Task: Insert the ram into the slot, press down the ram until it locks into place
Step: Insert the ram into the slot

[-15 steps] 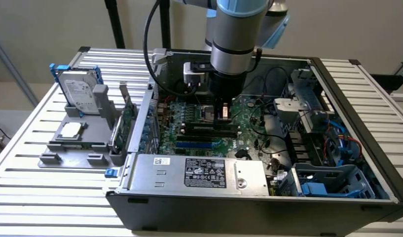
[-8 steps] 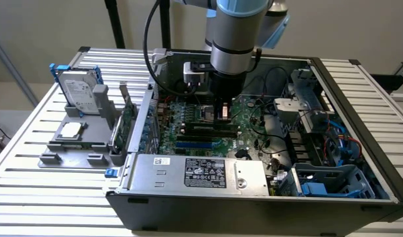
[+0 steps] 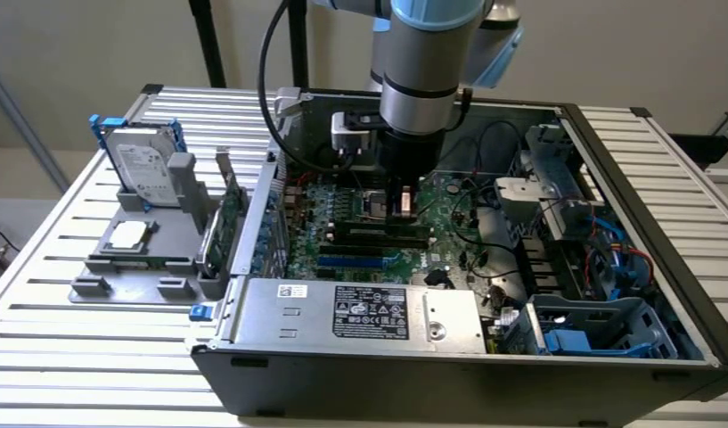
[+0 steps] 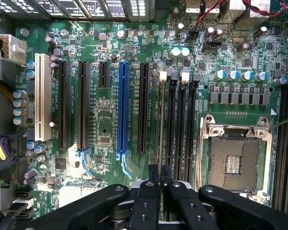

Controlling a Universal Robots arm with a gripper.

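Observation:
The ram [image 4: 160,120] stands on edge, seen from above as a thin pale-green line. It sits along the slot [image 4: 164,96], the one of several parallel black sockets nearest the blue socket [image 4: 123,110]. My gripper [image 4: 160,175] hangs straight over it, its two black fingers [image 4: 153,173] close together on either side of the stick's near end. From the exterior view the gripper [image 3: 399,212] reaches down into the open computer case, and its tips meet the ram [image 3: 370,232] on the motherboard [image 3: 339,198].
The empty CPU socket [image 4: 234,160] lies just beyond the memory slots. Black expansion sockets [image 4: 82,105] and a white one [image 4: 42,103] lie past the blue one. A power supply [image 3: 352,310] fills the case front, cables and a drive cage [image 3: 601,325] crowd the exterior view's right, and a hard drive [image 3: 142,165] stands outside.

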